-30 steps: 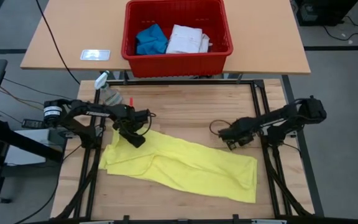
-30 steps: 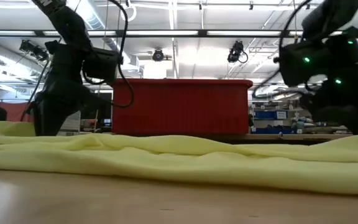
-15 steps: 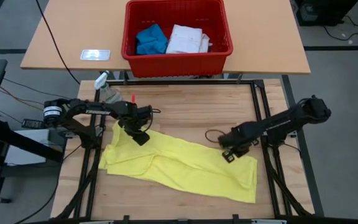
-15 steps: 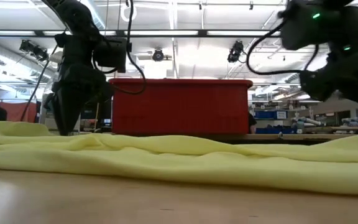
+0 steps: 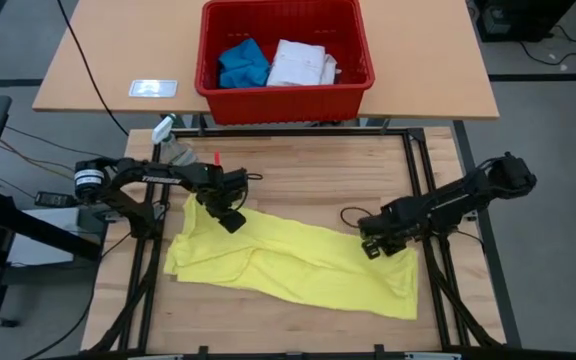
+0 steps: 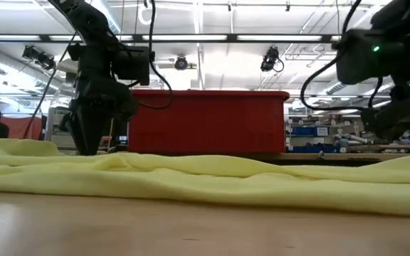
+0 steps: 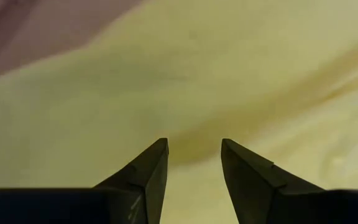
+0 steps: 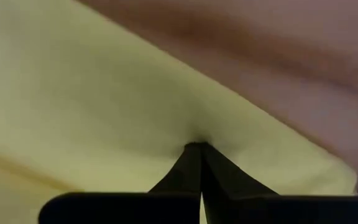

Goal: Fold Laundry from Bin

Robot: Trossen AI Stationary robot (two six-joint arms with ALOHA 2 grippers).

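Observation:
The yellow T-shirt lies spread flat on the wooden table, running from the left toward the near right. My left gripper stands over its far left part, pointing steeply down, with its fingers part open. My right gripper is shut at the shirt's far right edge. The red bin stands on the tan table behind. It holds a blue piece and a white shirt. In the low view the shirt lies as a low rumpled band before the bin. My left gripper comes from above and has its two fingers part open at the shirt, a crease running off from the gap. How many layers, if any, are between them I cannot tell. The shirt lies on the table around it. My right gripper pinches the shirt just inside its far right edge between its closed fingertips, slanting down from above. The cloth puckers at the tips. The rest of the shirt lies slack on the table.
Black frame rails run along the wooden table's sides and far edge. A clear object and a small red thing lie at the far left corner. A white card lies on the tan table left of the bin.
My right gripper has come from just beyond the shirt's far edge toward the near edge and down onto the cloth, then a little toward the right. My left gripper has gone slightly toward the right. The whole shirt has slid a little toward the table's right edge.

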